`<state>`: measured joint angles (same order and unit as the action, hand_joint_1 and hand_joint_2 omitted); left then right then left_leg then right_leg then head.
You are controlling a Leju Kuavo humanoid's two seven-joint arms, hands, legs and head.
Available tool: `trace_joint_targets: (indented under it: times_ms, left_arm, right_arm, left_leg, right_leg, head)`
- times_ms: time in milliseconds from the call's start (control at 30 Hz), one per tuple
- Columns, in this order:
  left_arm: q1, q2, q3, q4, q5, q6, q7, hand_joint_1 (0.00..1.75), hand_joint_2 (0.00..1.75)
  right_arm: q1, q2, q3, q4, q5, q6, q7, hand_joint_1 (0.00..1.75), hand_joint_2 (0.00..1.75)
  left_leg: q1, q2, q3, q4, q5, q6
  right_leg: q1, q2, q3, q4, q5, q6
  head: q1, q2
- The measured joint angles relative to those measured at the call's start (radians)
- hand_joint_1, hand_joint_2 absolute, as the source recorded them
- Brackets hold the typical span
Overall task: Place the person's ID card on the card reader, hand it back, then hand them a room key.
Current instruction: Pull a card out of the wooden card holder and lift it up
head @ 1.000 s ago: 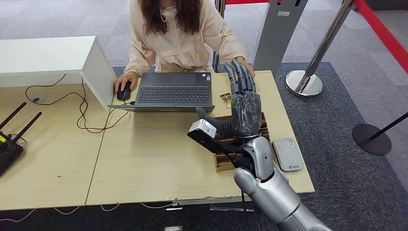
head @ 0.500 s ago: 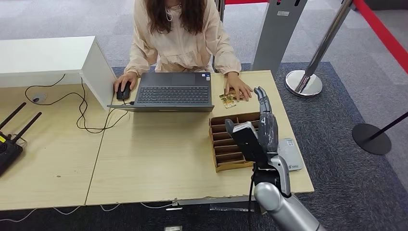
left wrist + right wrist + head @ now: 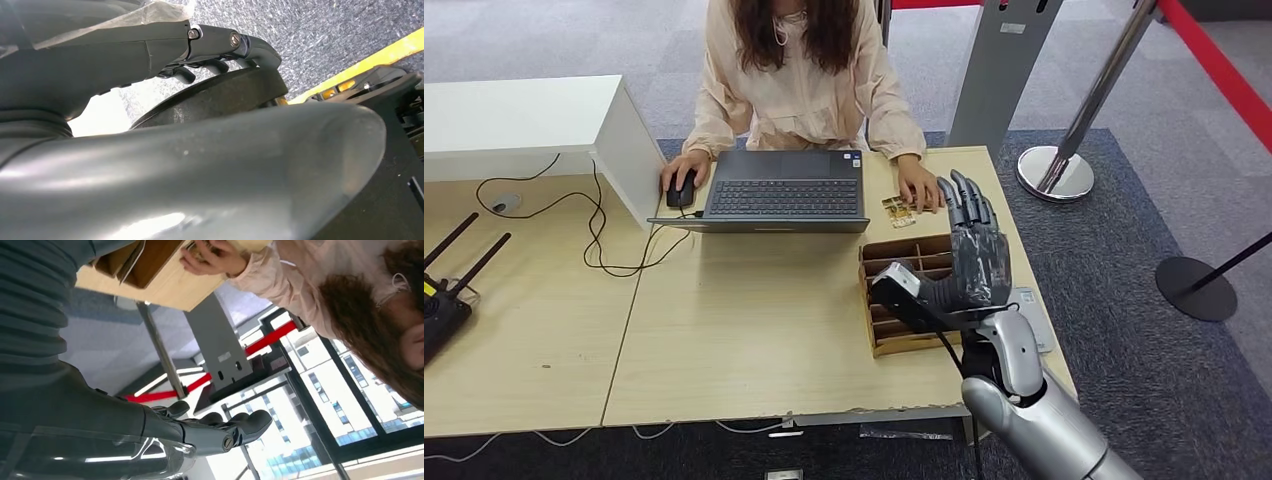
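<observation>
My right hand (image 3: 969, 255) hovers upright over the right part of a wooden slotted box (image 3: 882, 335), its fingers spread and nothing in it. In the right wrist view the same hand (image 3: 215, 432) is stretched out bare. The white card reader (image 3: 1031, 299) lies on the table right of the box, mostly hidden by my wrist. Across the table, a person's hand (image 3: 919, 190) rests beside small yellowish cards (image 3: 892, 207). My left hand (image 3: 200, 165) hangs over the carpet, fingers extended, holding nothing.
A laptop (image 3: 784, 190) stands before the seated person, whose other hand covers a mouse (image 3: 682, 190). Cables and a white box (image 3: 524, 120) occupy the back left, a black router (image 3: 444, 300) the left edge. Barrier posts (image 3: 1054, 170) stand right of the table.
My right hand swung right from over the box, turned edge-on, and has now come back slightly and turned flat. The person's hand came down onto the table by the small cards.
</observation>
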<state>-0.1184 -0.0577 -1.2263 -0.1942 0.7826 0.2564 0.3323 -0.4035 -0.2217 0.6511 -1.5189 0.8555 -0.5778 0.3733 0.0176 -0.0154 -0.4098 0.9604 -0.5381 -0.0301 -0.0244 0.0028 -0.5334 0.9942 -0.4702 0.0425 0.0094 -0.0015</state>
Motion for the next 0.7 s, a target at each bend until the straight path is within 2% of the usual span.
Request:
trace_joint_targets:
  times_ms: [100,233,700]
  left_arm:
    - [-0.001,0.001,0.0,0.0,-0.013,-0.008,0.004,0.0,0.0]
    - [-0.001,0.001,-0.001,0.0,-0.019,-0.013,0.005,0.0,0.0]
    - [-0.004,0.002,-0.004,0.0,-0.028,-0.027,0.01,0.0,0.0]
  right_arm:
    - [-0.053,-0.03,0.029,0.006,0.119,0.093,0.067,0.0,1.75]
    - [-0.097,-0.045,0.052,0.015,0.175,0.154,0.094,0.0,1.75]
    - [-0.196,-0.054,0.131,0.096,0.274,0.261,0.116,0.0,1.75]
  left_leg:
    - [0.0,0.0,0.0,0.0,0.0,0.0]
    - [0.0,0.0,0.0,0.0,0.0,0.0]
    - [0.0,-0.001,0.0,0.0,0.0,0.0]
  right_leg:
    - [0.0,0.0,0.0,0.0,0.0,0.0]
    - [0.0,0.0,0.0,0.0,0.0,0.0]
    - [0.0,0.0,0.0,0.0,0.0,0.0]
  head:
    - [0.0,0.0]
    - [0.0,0.0]
    - [0.0,0.0]
